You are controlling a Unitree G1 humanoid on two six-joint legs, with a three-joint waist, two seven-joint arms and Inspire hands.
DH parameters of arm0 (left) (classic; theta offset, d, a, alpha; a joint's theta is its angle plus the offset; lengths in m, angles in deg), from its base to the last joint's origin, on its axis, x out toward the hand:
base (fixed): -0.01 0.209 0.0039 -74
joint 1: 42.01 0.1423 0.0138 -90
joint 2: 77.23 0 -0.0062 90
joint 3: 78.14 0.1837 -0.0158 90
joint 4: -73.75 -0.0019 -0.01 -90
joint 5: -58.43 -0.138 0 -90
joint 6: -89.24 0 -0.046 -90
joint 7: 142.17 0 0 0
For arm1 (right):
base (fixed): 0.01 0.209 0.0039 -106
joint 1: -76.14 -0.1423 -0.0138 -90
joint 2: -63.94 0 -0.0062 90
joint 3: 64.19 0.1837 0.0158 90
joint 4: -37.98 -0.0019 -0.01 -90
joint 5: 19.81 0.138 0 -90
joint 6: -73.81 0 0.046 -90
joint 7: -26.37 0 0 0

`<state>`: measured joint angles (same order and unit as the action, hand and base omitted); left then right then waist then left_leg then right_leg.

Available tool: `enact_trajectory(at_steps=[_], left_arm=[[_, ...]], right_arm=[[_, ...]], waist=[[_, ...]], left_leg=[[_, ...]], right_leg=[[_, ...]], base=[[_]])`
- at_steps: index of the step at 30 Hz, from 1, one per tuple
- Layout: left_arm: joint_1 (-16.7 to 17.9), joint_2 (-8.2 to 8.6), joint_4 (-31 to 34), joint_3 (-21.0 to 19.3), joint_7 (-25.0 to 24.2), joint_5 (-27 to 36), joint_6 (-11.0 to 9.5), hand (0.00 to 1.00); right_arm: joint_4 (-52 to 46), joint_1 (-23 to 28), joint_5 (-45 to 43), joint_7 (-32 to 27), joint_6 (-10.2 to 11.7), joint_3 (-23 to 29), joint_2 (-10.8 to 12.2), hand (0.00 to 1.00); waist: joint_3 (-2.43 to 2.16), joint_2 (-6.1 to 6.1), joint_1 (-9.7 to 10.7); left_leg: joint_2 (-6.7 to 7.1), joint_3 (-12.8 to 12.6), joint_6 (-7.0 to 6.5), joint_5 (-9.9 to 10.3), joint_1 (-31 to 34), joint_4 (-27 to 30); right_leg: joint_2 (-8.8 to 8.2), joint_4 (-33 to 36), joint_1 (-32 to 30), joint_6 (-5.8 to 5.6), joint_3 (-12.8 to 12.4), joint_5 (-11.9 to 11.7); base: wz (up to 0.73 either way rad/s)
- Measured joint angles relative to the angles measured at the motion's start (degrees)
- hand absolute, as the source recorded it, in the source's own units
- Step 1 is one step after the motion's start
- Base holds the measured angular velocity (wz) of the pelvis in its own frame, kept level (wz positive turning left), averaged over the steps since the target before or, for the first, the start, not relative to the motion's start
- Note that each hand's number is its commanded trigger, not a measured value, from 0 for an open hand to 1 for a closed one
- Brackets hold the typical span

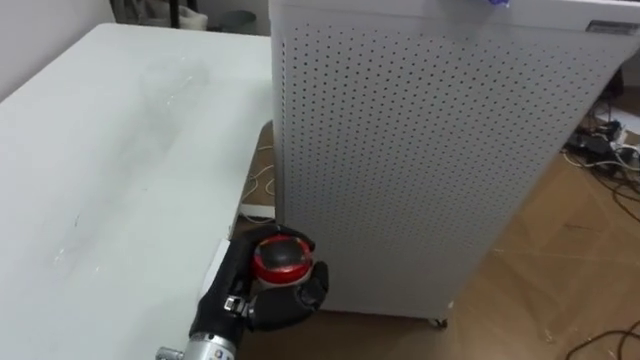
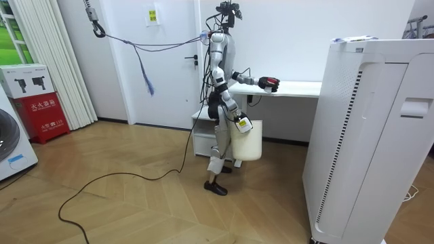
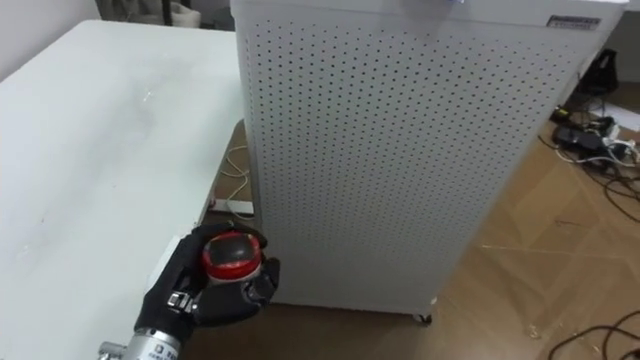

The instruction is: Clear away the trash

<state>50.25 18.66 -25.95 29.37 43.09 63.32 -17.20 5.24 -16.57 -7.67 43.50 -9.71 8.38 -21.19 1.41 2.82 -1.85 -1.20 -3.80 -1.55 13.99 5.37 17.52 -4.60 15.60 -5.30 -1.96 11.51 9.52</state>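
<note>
My left hand (image 1: 272, 296) comes in from the lower left, its dark fingers curled round a round red piece of garbage with a black top (image 1: 281, 257). It holds the piece just past the right edge of the white table (image 1: 120, 150), in front of a perforated white cabinet (image 1: 420, 150). In the room view I stand at the table (image 2: 298, 89) with that arm stretched out and the red piece (image 2: 271, 83) just off the tabletop's long near side. My right hand (image 2: 239, 122) is down at my hip, and a white bin (image 2: 248, 144) hangs there off the floor.
The tall white cabinet (image 2: 373, 135) stands close on my right on small casters. Cables (image 1: 600, 148) lie on the wooden floor behind it. A low white drawer unit (image 2: 203, 135) sits under the table, and a door is behind me.
</note>
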Motion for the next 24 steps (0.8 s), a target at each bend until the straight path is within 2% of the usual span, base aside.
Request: enact_trajectory(at_steps=[3,7,9,13,17,19,24], left_arm=[[0.0,-0.19,0.5,0.1,-1.7,0.0,0.0,1.0],[0.0,-0.16,1.2,0.3,-3.1,-0.1,0.0,1.0],[0.0,-0.18,1.2,0.8,-3.5,-0.1,0.0,1.0],[0.0,-0.67,1.2,0.9,-4.7,0.0,0.0,1.0],[0.0,-0.73,0.9,1.3,-5.4,0.0,0.1,1.0],[0.0,-0.63,0.4,1.5,-6.1,0.0,0.3,1.0],[0.0,-0.87,-1.1,2.1,-7.3,0.7,0.4,1.0]], right_arm=[[0.0,-1.6,-0.2,0.1,0.1,0.8,-0.4,1.0],[0.0,-3.5,-0.7,0.1,0.5,0.8,-0.8,1.0],[0.0,-4.5,-0.7,0.1,1.8,0.8,-1.4,1.0],[0.0,-5.8,-0.4,-0.7,2.3,0.8,-1.9,1.0],[0.0,-7.6,-0.3,-1.7,2.2,0.6,-2.2,1.0],[-0.1,-8.4,-0.9,-2.2,2.2,0.7,-2.2,1.0],[-1.8,-8.8,-3.8,-4.1,2.2,0.7,-2.2,1.0]], waist=[[-0.19,-0.62,-0.2],[-0.25,-0.7,-0.1],[-0.25,-0.7,-0.1],[-0.24,-0.71,-0.2],[-0.17,-0.79,-0.5],[-0.16,-0.8,-1.4],[-0.01,-1.15,-0.9]], left_leg=[[-0.11,-0.2,0.12,-0.1,0.9,0.0],[-0.17,-0.2,0.21,-0.1,1.8,0.3],[-0.2,-0.1,0.21,-0.1,1.9,0.2],[-0.28,-0.1,0.21,-0.1,1.9,0.2],[-0.35,-0.3,0.22,-0.1,2.3,0.2],[-0.36,-0.7,0.22,-0.1,2.3,0.2],[-0.2,-0.7,0.22,-0.1,4.1,0.4]], right_leg=[[0.09,0.1,-1.2,0.01,0.0,0.0],[0.14,0.1,-2.3,0.03,0.1,0.0],[0.15,0.1,-2.7,0.03,0.3,0.0],[0.22,0.0,-3.0,0.03,0.3,0.0],[0.56,0.2,-4.2,0.31,-1.0,-0.2],[0.73,0.7,-5.2,0.37,-2.3,-0.2],[0.58,2.2,-7.8,0.42,-2.2,-0.2]], base=[[-0.04],[-0.06],[-0.07],[-0.13],[-0.22],[-0.37],[-0.07]])
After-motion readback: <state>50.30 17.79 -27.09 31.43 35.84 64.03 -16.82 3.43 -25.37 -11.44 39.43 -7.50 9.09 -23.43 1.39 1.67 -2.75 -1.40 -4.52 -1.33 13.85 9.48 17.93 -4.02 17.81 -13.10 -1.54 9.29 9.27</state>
